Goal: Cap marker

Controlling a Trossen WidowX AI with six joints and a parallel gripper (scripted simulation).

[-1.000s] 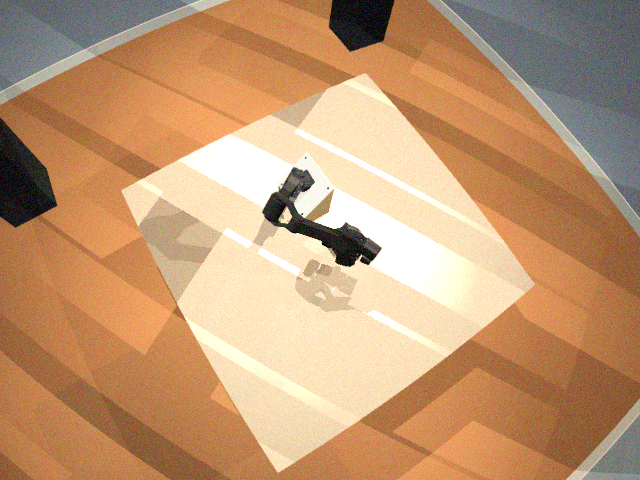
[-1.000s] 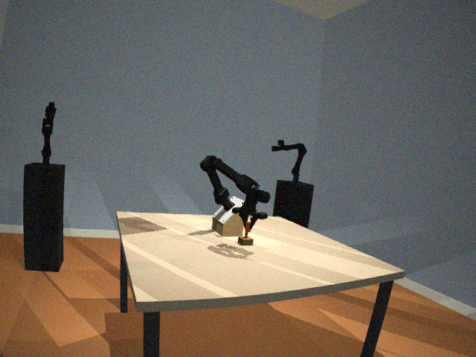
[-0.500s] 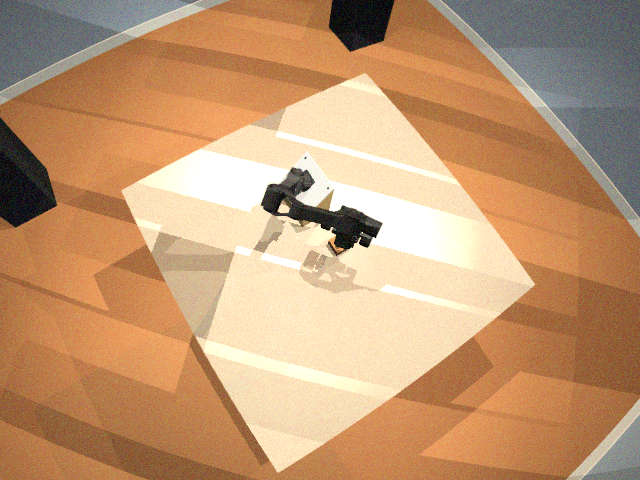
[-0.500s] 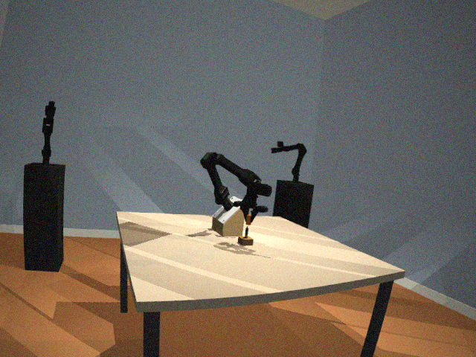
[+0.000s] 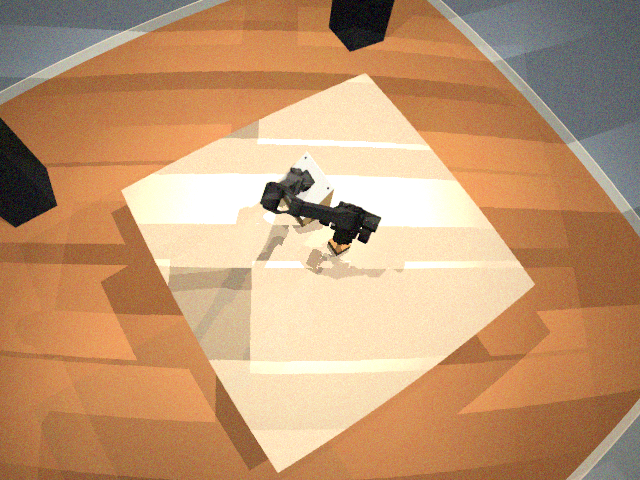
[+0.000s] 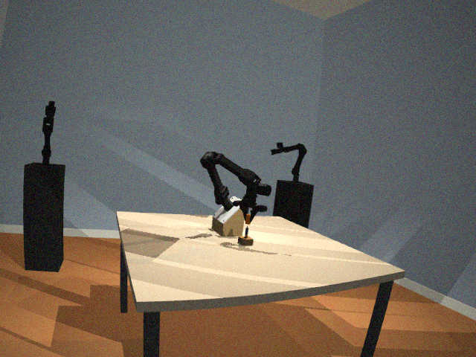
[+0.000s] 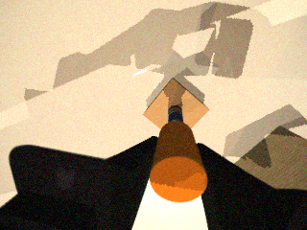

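Note:
My gripper (image 6: 248,217) (image 7: 176,145) is shut on the orange cap (image 6: 248,219) (image 7: 178,178) and holds it upright above the table. The marker (image 6: 246,232) (image 7: 176,114), dark-tipped, stands upright in the small wooden holder block (image 5: 339,249) (image 6: 245,241) (image 7: 154,111). In the exterior view, the cap is just above the marker's tip, with a small gap between them. In the wrist view, the marker shows just beyond the cap's far end, which hides part of it. In the top view, the arm hides the cap and marker.
The arm's base stands on a wooden block (image 6: 232,229) (image 7: 283,165) with a white top plate (image 5: 321,184), behind the holder on the table (image 5: 361,320) (image 6: 268,268). Two black pedestals (image 6: 44,215) (image 6: 292,199) with other arms stand beyond the table.

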